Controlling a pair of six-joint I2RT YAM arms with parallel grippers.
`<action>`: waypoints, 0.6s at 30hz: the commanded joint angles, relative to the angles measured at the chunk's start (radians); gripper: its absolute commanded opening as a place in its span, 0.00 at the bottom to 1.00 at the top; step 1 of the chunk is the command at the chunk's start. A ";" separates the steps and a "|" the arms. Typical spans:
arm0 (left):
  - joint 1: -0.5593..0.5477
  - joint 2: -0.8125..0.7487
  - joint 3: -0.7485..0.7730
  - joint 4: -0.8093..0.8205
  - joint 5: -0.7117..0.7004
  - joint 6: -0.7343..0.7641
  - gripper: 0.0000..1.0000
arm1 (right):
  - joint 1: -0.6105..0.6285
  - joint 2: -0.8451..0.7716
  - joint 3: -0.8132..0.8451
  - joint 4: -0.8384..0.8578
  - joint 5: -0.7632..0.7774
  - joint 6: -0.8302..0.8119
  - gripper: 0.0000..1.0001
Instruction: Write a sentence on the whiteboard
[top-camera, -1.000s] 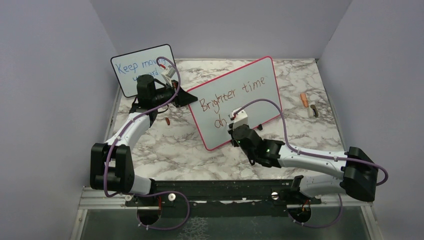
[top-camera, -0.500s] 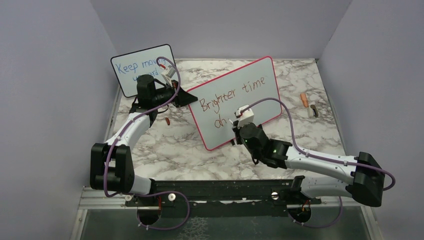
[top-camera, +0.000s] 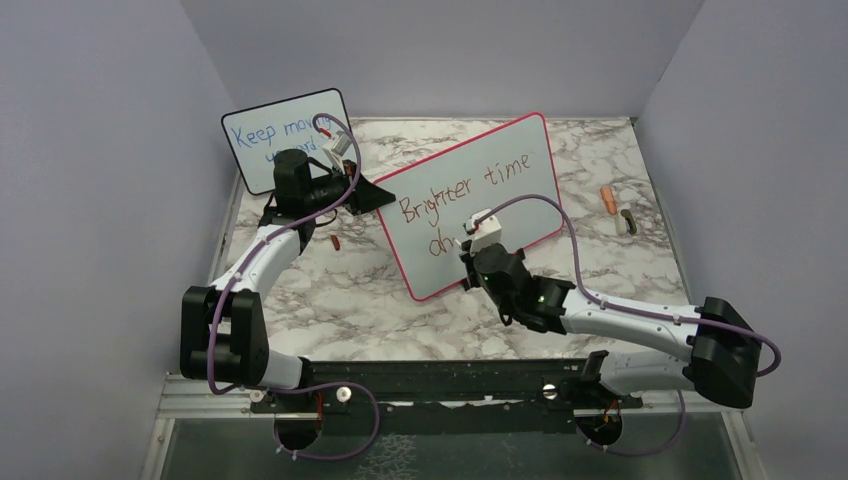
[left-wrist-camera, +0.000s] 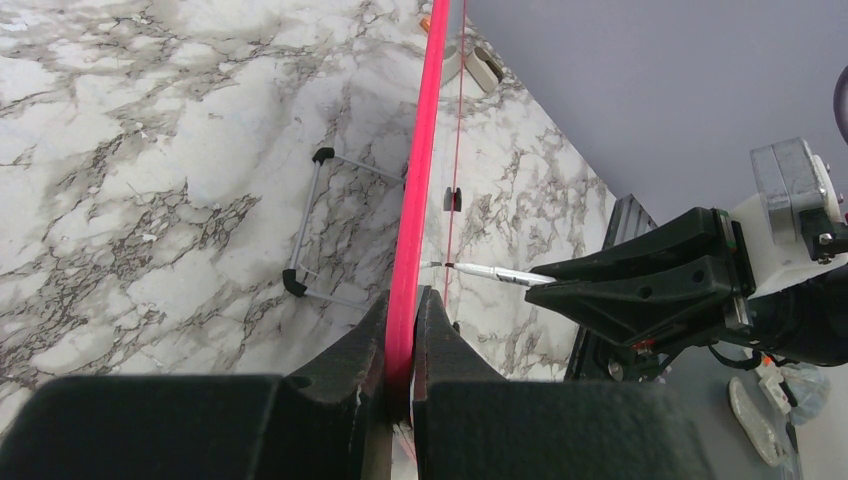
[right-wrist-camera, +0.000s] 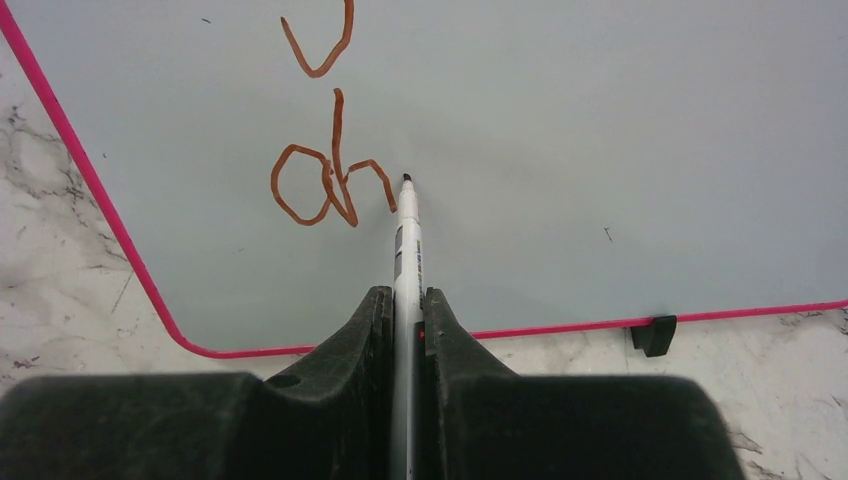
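The whiteboard (top-camera: 470, 200) is a large, smooth, pale rectangle with rounded corners and a thin pink-red frame. It stands tilted near the middle of the desk (top-camera: 330, 300), toward the far edge. The desk has a glossy white marble pattern with grey veins. My left gripper (left-wrist-camera: 403, 300) is pressed tight on the left edge of the frame, one black finger on each side. My right gripper (right-wrist-camera: 405, 300) is closed on a thin white marker (right-wrist-camera: 406, 240) with a dark tip. The tip is at the board face, just right of the last stroke. I cannot tell if it really touches. The sentence (top-camera: 470, 188), in reddish-brown hand, reads "Brighter time", and under it only two rounded letters.

Compared with one second ago, my right wrist is a little more to the right and higher along the second line. My left arm is in the same place, and I see no new letter.

Behind my left arm stands a smaller black-framed board (top-camera: 285, 135) with blue writing, partly hidden by that arm. A small orange piece (top-camera: 607, 200) and a dark piece (top-camera: 628, 222) lie near the right edge of the desk. A wire stand (left-wrist-camera: 320, 230) is behind the whiteboard, and a black foot (right-wrist-camera: 655, 335) sits under its lower edge.
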 joint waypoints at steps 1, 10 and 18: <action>-0.003 0.031 -0.013 -0.087 -0.120 0.085 0.00 | -0.012 0.018 -0.015 0.036 -0.020 -0.005 0.01; -0.003 0.030 -0.013 -0.087 -0.122 0.087 0.00 | -0.026 0.009 -0.029 0.008 0.007 -0.003 0.01; -0.004 0.032 -0.012 -0.087 -0.121 0.087 0.00 | -0.035 -0.007 -0.029 -0.002 0.034 -0.014 0.01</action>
